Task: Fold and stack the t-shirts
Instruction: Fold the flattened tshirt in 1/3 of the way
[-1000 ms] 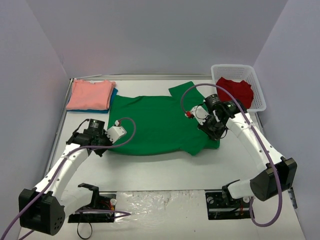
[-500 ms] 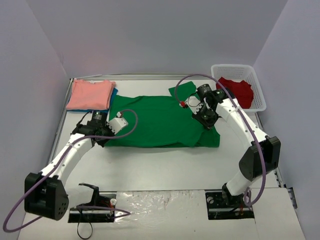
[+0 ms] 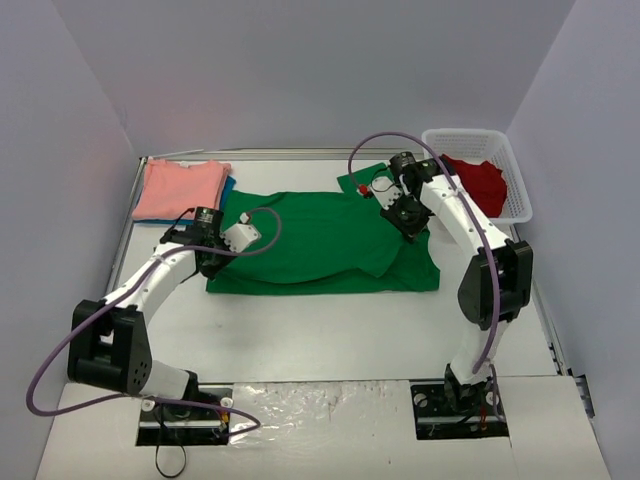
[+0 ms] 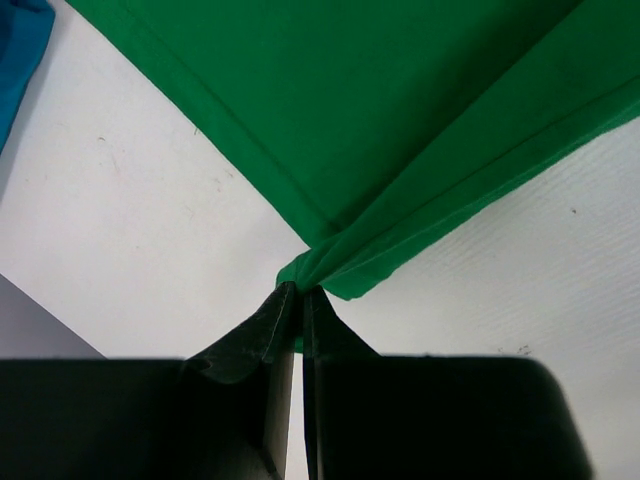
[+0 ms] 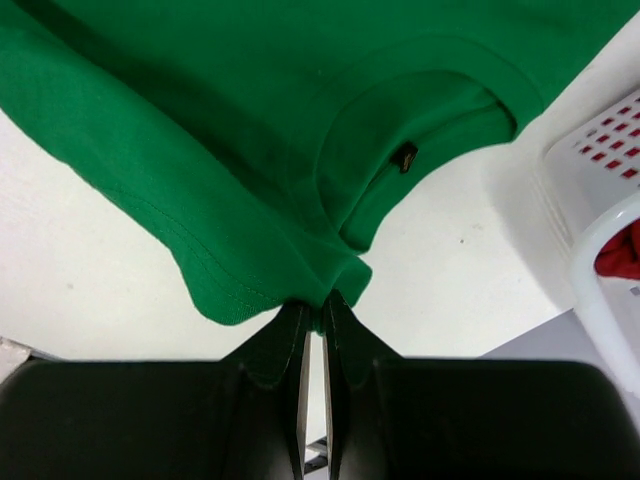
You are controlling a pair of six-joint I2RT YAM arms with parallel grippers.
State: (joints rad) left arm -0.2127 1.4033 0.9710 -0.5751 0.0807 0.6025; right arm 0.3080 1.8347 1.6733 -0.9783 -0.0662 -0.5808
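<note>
two pinches, one green shirt

top view: green shirt (image 3: pixel 310 240) lay spread mid-table, long axis left to right. left gripper (image 3: pixel 212 262) sat at its left end, right gripper (image 3: pixel 408 225) at its right end, each arm nearest its own end. pink shirt (image 3: pixel 180 188) lay folded on a teal shirt (image 3: pixel 227 188) far left; red shirt (image 3: pixel 470 180) lay in the mesh basket (image 3: pixel 470 135).

left wrist: fingers were together, clamped on a soft hemmed corner; the cloth ran ahead.

right wrist: fingers were clamped on a limp fold beside the ribbed collar (image 5: pixel 480 75).

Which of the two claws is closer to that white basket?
The right gripper. It pinches the green shirt a short way from the basket. The left gripper holds the shirt's other end, far off, near the pink shirt.
</note>
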